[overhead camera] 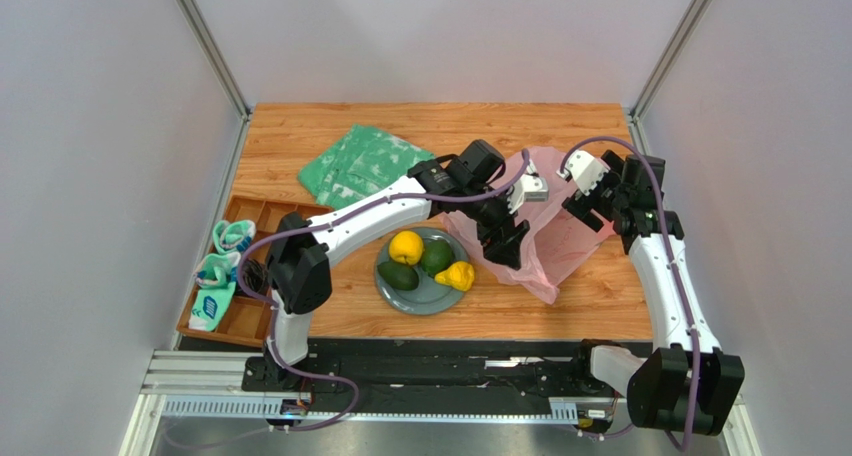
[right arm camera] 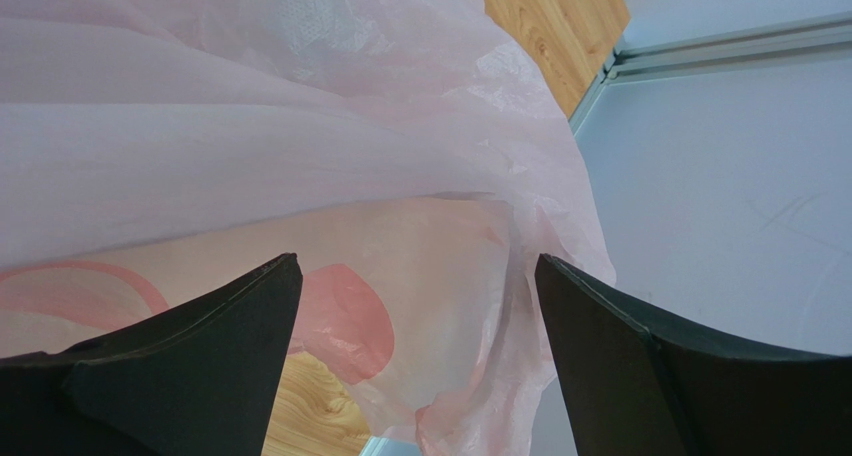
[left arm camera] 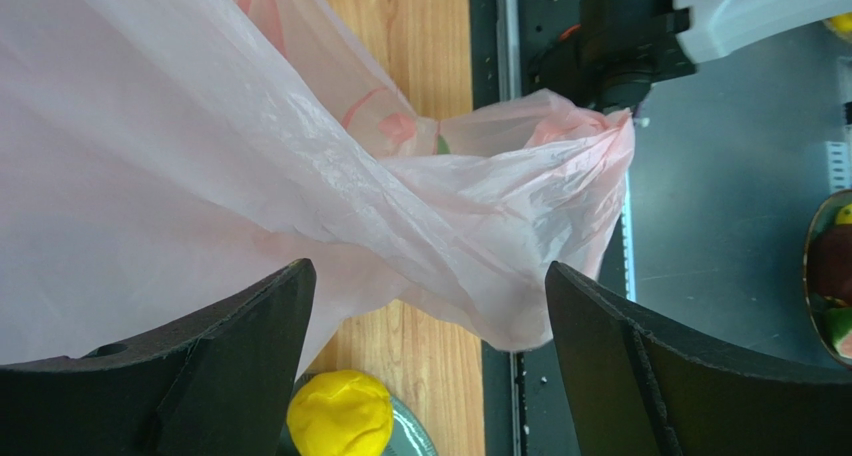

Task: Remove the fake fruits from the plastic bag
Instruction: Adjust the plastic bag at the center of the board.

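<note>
The pink plastic bag [overhead camera: 560, 238] lies crumpled on the table between my two grippers. My left gripper [overhead camera: 507, 244] is open at the bag's left side; in the left wrist view [left arm camera: 428, 268] the bag film [left arm camera: 300, 176] hangs just past the fingertips. My right gripper [overhead camera: 588, 208] is open at the bag's right side, with film [right arm camera: 400, 176] between its jaws [right arm camera: 417, 259]. A grey-green plate [overhead camera: 430, 298] holds the round citrus [overhead camera: 406, 247], two green avocados [overhead camera: 398, 275] [overhead camera: 436, 256] and the yellow lumpy fruit [overhead camera: 458, 275] [left arm camera: 340, 414]. The grape bunch is hidden.
A flat green patterned bag [overhead camera: 365, 164] lies at the back left. A wooden compartment tray [overhead camera: 250, 321] with small blue-green packets stands at the left edge. The table's near edge and black rail [overhead camera: 440, 361] run in front of the plate.
</note>
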`<control>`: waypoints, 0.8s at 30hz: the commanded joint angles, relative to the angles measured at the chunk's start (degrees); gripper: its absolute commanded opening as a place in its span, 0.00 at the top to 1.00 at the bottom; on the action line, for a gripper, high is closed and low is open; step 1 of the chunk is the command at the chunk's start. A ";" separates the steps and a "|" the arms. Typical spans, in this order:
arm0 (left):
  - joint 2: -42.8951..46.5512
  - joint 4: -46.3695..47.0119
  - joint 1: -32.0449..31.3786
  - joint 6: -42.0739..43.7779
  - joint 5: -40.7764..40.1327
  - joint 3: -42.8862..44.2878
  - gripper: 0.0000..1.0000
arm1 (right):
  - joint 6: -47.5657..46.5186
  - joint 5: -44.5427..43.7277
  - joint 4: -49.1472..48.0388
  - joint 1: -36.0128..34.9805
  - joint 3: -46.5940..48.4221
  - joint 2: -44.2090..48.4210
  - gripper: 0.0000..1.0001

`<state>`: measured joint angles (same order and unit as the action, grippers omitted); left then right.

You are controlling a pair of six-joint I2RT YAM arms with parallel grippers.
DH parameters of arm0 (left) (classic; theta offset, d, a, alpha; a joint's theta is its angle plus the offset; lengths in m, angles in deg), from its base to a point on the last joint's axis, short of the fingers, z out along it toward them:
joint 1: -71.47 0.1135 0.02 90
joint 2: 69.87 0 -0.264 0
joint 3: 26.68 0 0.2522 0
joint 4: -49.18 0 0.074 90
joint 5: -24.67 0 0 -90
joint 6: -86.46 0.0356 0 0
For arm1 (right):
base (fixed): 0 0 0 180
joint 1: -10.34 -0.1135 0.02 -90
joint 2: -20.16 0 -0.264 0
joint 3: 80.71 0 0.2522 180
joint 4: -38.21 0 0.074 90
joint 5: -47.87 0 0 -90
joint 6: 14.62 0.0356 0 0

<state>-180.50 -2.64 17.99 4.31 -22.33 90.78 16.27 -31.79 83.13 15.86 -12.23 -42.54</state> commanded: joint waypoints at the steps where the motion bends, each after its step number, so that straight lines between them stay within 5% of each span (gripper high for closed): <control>1: -2.13 1.06 -0.76 -0.82 -4.68 2.38 0.12 | 3.99 -0.51 -4.35 0.46 2.93 -2.08 0.07; 4: -2.31 0.89 -0.84 0.92 -7.57 2.91 0.67 | 5.76 2.29 -4.26 0.46 3.73 -2.60 0.07; 5: -1.96 0.19 -0.93 1.71 -11.93 3.26 1.00 | 6.63 3.00 -4.26 0.46 3.90 -3.65 0.07; 9: -0.47 -0.96 1.35 7.86 -19.96 6.86 1.00 | 11.29 2.75 -9.25 0.46 5.13 -9.44 0.07; 13: -0.73 0.00 6.88 11.47 -24.28 13.79 1.00 | 18.84 -4.17 -11.56 0.63 17.82 -18.59 0.07; 20: -12.32 -5.27 13.57 13.84 -21.57 48.66 1.00 | 27.64 -10.78 -14.46 1.78 31.93 -21.77 0.06; 24: -7.51 -3.59 12.61 14.64 -19.11 45.20 1.00 | 29.93 -14.65 -11.74 1.78 27.56 -15.63 0.06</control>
<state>-191.69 -6.01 33.47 15.96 -44.93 136.20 40.51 -41.32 71.09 17.41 17.01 -64.81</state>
